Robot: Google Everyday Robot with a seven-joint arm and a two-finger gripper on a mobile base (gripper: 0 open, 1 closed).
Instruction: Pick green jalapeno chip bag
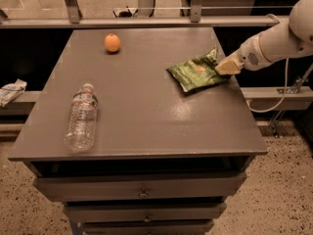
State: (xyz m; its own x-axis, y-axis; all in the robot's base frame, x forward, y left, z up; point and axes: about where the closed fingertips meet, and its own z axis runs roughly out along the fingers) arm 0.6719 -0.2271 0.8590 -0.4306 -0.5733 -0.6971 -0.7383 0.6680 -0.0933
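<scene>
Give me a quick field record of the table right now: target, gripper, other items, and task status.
target: green jalapeno chip bag, at the right side of the table, close to its right edge
gripper: gripper at the bag's right end, with the arm reaching in from the right
other items: orange at the far side, left of centre; water bottle on its side at the front left
spacing: orange and bottle both well apart from the bag
status: bag gripped, starting to lift off the table
</scene>
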